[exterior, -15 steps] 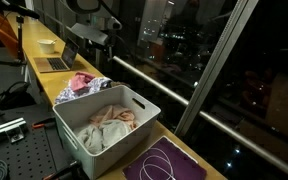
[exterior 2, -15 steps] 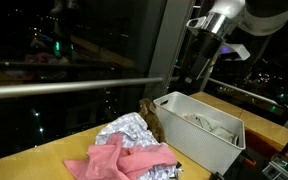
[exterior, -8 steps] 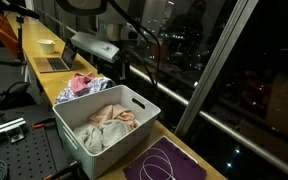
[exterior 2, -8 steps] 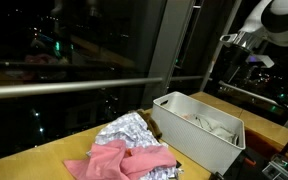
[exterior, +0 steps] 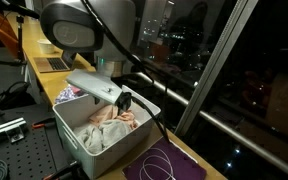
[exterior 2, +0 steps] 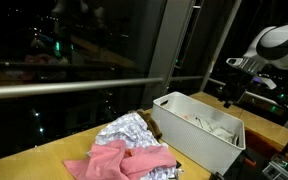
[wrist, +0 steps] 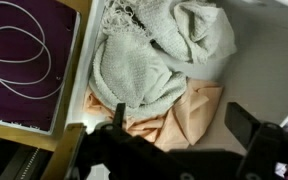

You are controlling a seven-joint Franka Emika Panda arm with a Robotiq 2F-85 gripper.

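A white plastic bin [exterior: 81, 148] [exterior 2: 206, 139] [wrist: 85, 70] stands on the yellow table and holds crumpled clothes [exterior: 108, 124]. The wrist view looks straight down into it: a grey-green knit [wrist: 134, 78], a pale cloth [wrist: 202, 35] and a peach cloth [wrist: 190, 116]. My gripper [exterior: 126, 103] [exterior 2: 227, 99] [wrist: 184, 120] hangs well above the bin's contents, open, with the peach cloth below the gap and nothing between its fingers [wrist: 248, 126].
Beside the bin lies a heap of clothes: a pink cloth [exterior 2: 124, 160] [exterior: 81, 82] and a silvery patterned one [exterior 2: 124, 128]. A purple mat [exterior: 170, 166] [wrist: 19, 60] with a white cable loop lies at the bin's other end. A laptop [exterior: 52, 63] sits farther along the table. Dark windows run along the table's edge.
The arm has swung from near the window and the clothes heap to over the bin and come down toward the clothes inside. The jaws stayed open.
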